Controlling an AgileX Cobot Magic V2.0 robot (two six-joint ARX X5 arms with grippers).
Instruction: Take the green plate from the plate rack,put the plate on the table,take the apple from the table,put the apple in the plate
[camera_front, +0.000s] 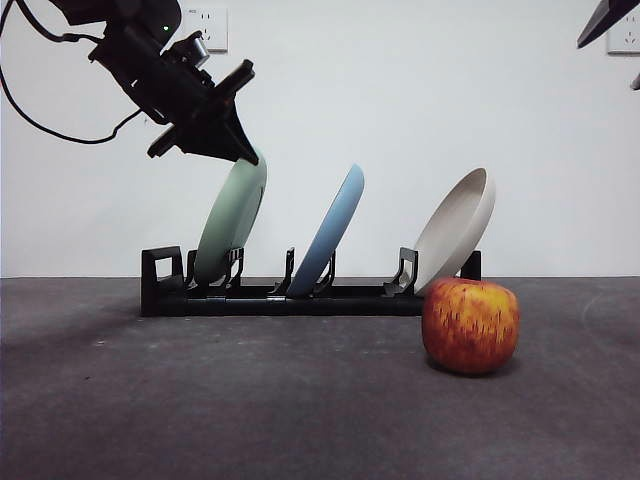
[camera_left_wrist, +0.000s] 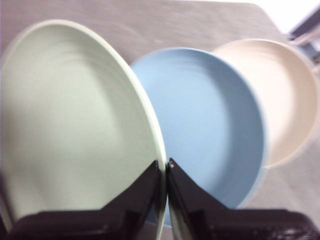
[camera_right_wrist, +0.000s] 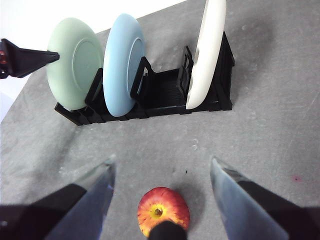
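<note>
The green plate (camera_front: 230, 220) leans in the leftmost slot of the black plate rack (camera_front: 300, 297). My left gripper (camera_front: 243, 150) reaches down from the upper left and is shut on that plate's top rim; in the left wrist view the two jaws pinch the rim of the green plate (camera_left_wrist: 75, 120) between them. The red apple (camera_front: 470, 325) rests on the table (camera_front: 200, 400) in front of the rack's right end. My right gripper (camera_right_wrist: 161, 162) hangs open above the apple (camera_right_wrist: 162, 210), apart from it.
A light blue plate (camera_front: 328, 232) stands in the rack's middle slot and a beige plate (camera_front: 455, 230) leans at its right end, just behind the apple. The right arm shows only as a black tip (camera_front: 605, 20) at the top right corner.
</note>
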